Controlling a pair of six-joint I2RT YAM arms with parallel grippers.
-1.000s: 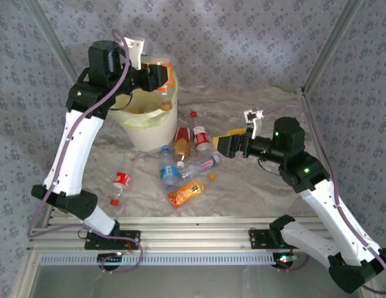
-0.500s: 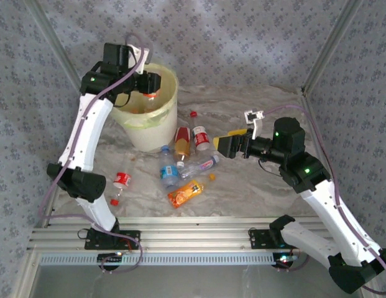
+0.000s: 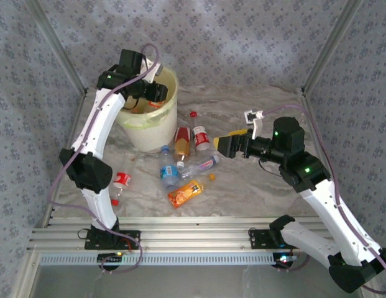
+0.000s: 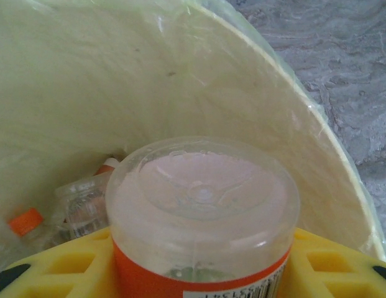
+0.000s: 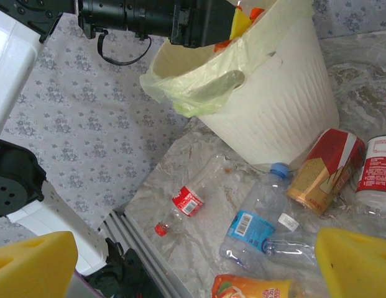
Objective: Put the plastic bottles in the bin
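Orange-labelled bottle (image 4: 202, 198), base seemingly toward bin (image 4: 87, 93) floor.

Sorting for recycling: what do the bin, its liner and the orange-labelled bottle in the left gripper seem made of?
The bin looks like rigid moulded plastic: cream, matte, with ribbed walls. The liner is probably thin plastic film, pale yellow-green; it wrinkles and folds over the rim. The orange-labelled bottle seems to be clear, glossy plastic: its moulded base lets light through.

No print on the plastic bottles (image 5: 255, 226) can be read.
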